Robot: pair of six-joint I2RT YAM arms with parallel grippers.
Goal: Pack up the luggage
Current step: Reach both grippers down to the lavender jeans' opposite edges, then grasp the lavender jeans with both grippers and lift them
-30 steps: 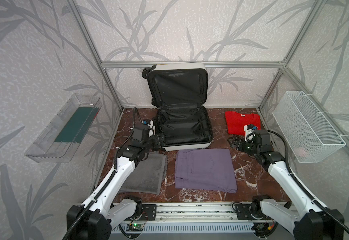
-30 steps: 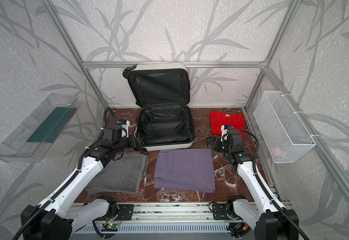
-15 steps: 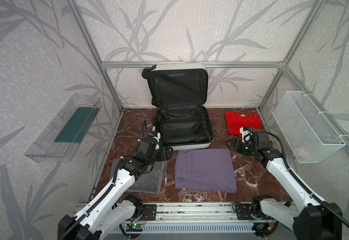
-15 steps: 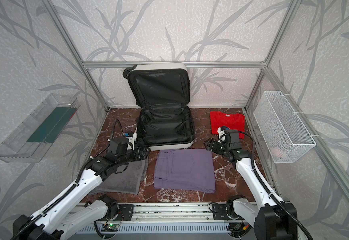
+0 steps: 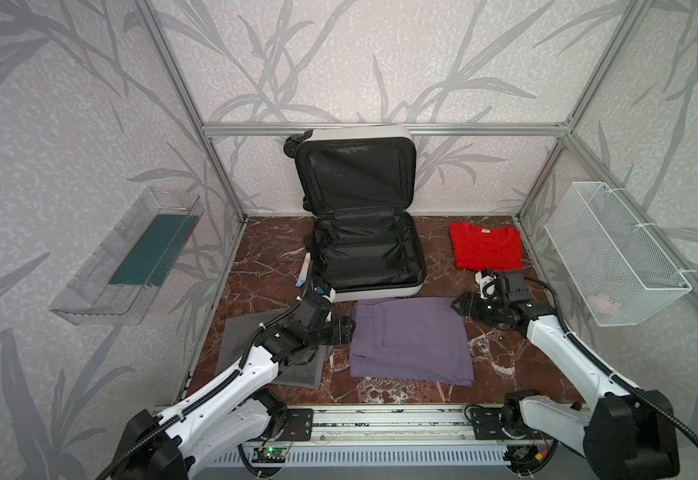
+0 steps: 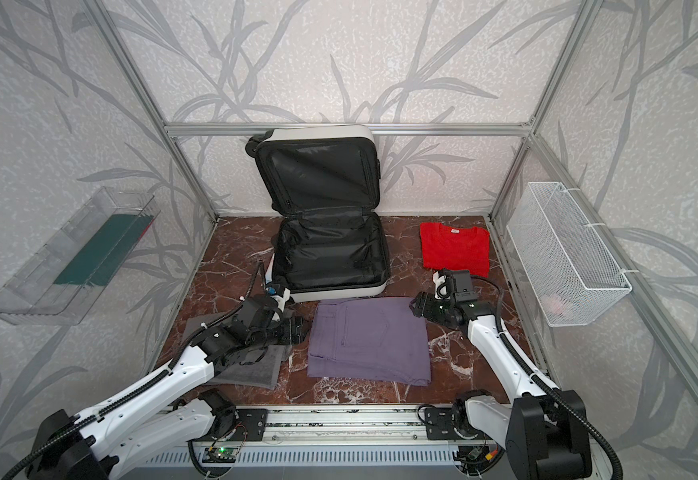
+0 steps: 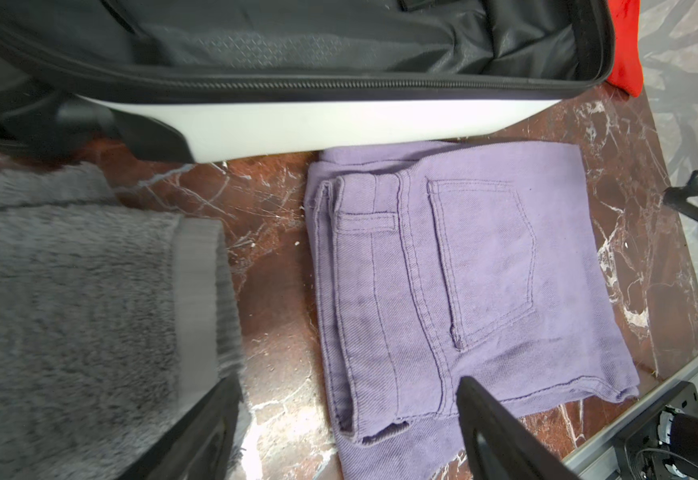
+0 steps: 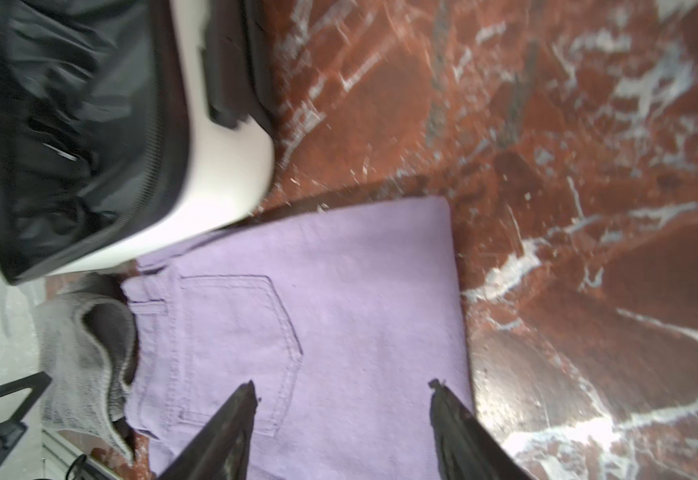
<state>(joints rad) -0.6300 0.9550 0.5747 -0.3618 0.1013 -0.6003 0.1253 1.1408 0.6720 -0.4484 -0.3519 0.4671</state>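
Item: luggage [image 5: 370, 253]; lies open at the back middle of the marble table [image 5: 268, 257]; lid propped upright against the rear wall; lower half flat, black lining bare, nothing packed in it.

Item: folded purple trousers [image 5: 409, 340]; flat on the table, their far edge touching the luggage's white front shell; grey towel [image 5: 247, 336] just beside them on the left; red shirt [image 5: 486, 245] well apart at the back right.

Tool, left gripper [image 5: 344, 330]: jaws spread wide; low at the trousers' left edge; the left wrist view shows one finger over the towel's hem and one over the trousers; pinches nothing.

Tool, right gripper [image 5: 460, 306]: jaws apart, somewhat less wide; at the trousers' far right corner; holds nothing; contact with the cloth cannot be told.

Step in hand, as judged: a two-sided pick of the trousers; advice: bite every folded layer at both edges, keep the towel's hem out of the left jaws, lift level, clear the front shell wall, lay flat inside.
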